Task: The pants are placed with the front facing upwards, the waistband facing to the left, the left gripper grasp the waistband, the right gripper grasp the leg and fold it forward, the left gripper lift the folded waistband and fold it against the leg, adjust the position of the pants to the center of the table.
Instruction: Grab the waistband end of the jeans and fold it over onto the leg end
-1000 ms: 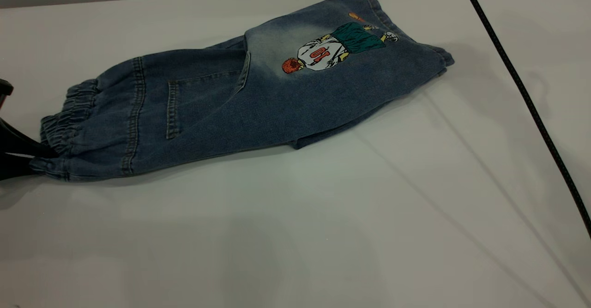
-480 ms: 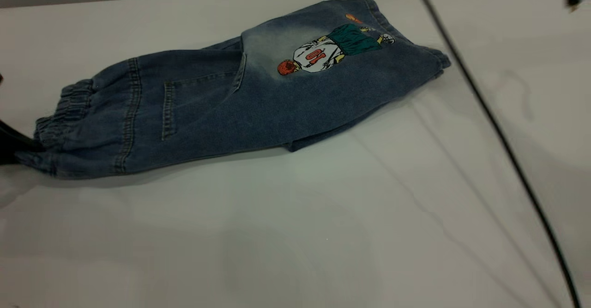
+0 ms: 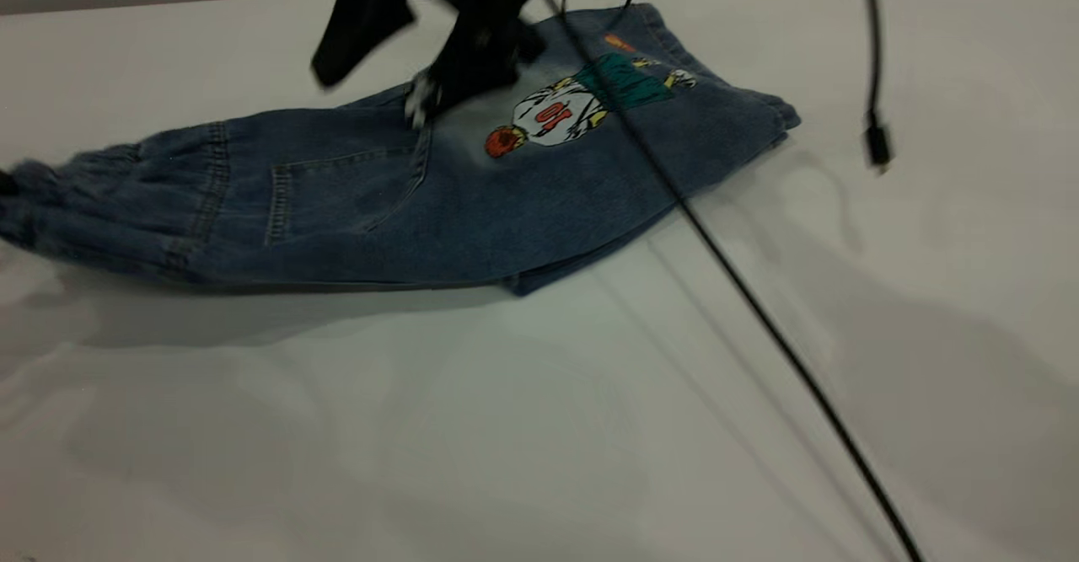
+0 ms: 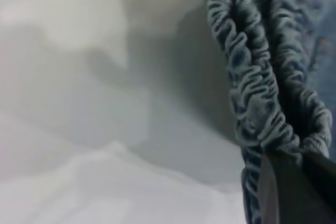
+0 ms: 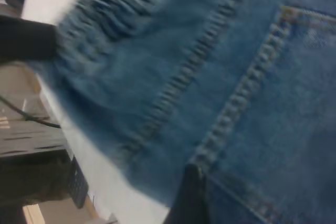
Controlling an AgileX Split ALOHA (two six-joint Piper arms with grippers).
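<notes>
Pants (image 3: 405, 191) lie on the far half of the table (image 3: 539, 427), already folded lengthwise so the back faces up — the cartoon player numbered 10 sits on the leg (image 3: 641, 115) toward the far right, and the gathered waistband (image 3: 50, 200) reaches the left edge of the exterior view. That end looks raised off the white surface, with shadow beneath it, which fits a grip from the left. In the left wrist view the left gripper (image 4: 294, 182) has dark fingers (image 4: 283, 192) pressed into the elastic ruffles, so it appears clamped on the waistband corner, holding it ready for the fold toward the leg.

The right gripper (image 3: 379, 56) hangs over the middle of the garment at the far side, its jaws spread apart and carrying nothing; one scuffed tip sits just above the denim near the pocket seam. Its cable (image 3: 759, 326) trails across the leg and the near-right of the table. My guess is that the right arm is placed to pin or steady the cloth while the waistband is carried over, though contact cannot be confirmed.
</notes>
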